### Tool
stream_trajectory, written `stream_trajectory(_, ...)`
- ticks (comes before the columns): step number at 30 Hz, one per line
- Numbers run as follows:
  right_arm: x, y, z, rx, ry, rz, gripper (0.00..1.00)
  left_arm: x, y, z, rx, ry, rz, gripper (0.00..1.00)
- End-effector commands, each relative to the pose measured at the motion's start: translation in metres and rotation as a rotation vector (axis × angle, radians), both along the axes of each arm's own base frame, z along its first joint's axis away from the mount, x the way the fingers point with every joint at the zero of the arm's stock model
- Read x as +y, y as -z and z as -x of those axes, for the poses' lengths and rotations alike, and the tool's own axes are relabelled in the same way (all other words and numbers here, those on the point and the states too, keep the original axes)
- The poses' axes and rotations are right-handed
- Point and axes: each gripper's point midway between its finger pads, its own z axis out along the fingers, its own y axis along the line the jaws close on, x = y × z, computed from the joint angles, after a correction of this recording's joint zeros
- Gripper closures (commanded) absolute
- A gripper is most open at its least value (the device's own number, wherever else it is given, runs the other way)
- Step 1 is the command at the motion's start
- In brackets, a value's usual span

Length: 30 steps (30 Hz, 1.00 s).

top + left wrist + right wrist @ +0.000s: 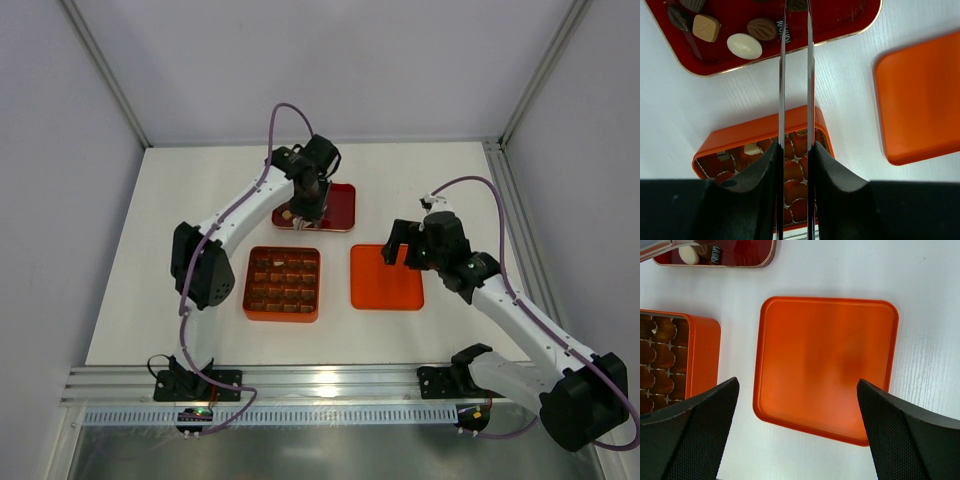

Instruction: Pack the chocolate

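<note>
The chocolate [744, 46] looks smooth, red tray [840, 17] glossy, orange lid [825, 365] matt.

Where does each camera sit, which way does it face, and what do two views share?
Top external: above and behind, facing down on the white table; left arm and right arm show.
Left wrist: on its arm, facing along the left tool toward chocolates in the red tray.
Right wrist: facing down past the open right tool at the flat orange square lid.
Both wrist views share the orange square gridded box.

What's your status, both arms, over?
Left gripper nearly closed over red tray, grip unconfirmed. Right gripper open above orange lid. Chocolate loose in tray; orange box uncovered, nothing blocking.
</note>
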Motion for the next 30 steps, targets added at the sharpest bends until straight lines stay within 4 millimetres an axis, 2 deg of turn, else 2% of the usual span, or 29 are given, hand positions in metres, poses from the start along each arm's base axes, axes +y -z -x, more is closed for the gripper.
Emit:
stream_trajectory(1,0.008,-0.006,-0.007,-0.035,-0.018,-0.028,0.00,0.011,-0.048,0.014,-0.081,-0.006,0.054,0.71)
stream_trajectory(2,0.008,-0.006,-0.008,-0.035,-0.017,-0.027,0.00,0.013,-0.050,0.017,-0.083,-0.009,0.056,0.71)
stream_trajectory(3,0.010,-0.006,-0.008,-0.033,-0.022,-0.033,0.00,0.017,-0.060,0.021,-0.100,-0.014,0.068,0.72)
stream_trajectory(6,0.012,-0.005,-0.010,-0.029,-0.025,-0.034,0.00,0.025,-0.061,0.032,-0.093,-0.027,0.066,0.71)
stream_trajectory(7,0.013,-0.006,-0.011,-0.031,-0.027,-0.036,0.00,0.028,-0.071,0.036,-0.111,-0.028,0.085,0.71)
stream_trajectory(9,0.014,-0.005,-0.012,-0.027,-0.030,-0.038,0.00,0.034,-0.068,0.046,-0.094,-0.036,0.079,0.71)
stream_trajectory(10,0.014,-0.005,-0.014,-0.030,-0.031,-0.039,0.00,0.037,-0.076,0.051,-0.108,-0.039,0.094,0.71)
stream_trajectory(12,0.015,-0.006,-0.015,-0.032,-0.033,-0.039,0.00,0.044,-0.072,0.060,-0.094,-0.048,0.088,0.71)
stream_trajectory(14,0.015,-0.004,-0.017,-0.028,-0.032,-0.031,0.00,0.048,-0.079,0.070,-0.106,-0.056,0.104,0.71)
stream_trajectory(15,0.015,-0.004,-0.018,-0.029,-0.031,-0.029,0.00,0.053,-0.073,0.074,-0.093,-0.062,0.091,0.71)
stream_trajectory(17,0.015,-0.003,-0.020,-0.026,-0.028,-0.025,0.00,0.058,-0.078,0.085,-0.100,-0.064,0.106,0.71)
stream_trajectory(21,0.017,-0.002,-0.023,-0.024,-0.025,-0.030,0.00,0.071,-0.071,0.105,-0.081,-0.069,0.095,0.71)
stream_trajectory(23,0.018,-0.001,-0.024,-0.022,-0.025,-0.031,0.00,0.076,-0.074,0.113,-0.088,-0.075,0.107,0.71)
stream_trajectory(30,0.018,0.003,-0.025,-0.012,-0.015,-0.027,0.00,0.085,-0.063,0.135,-0.062,-0.075,0.112,0.71)
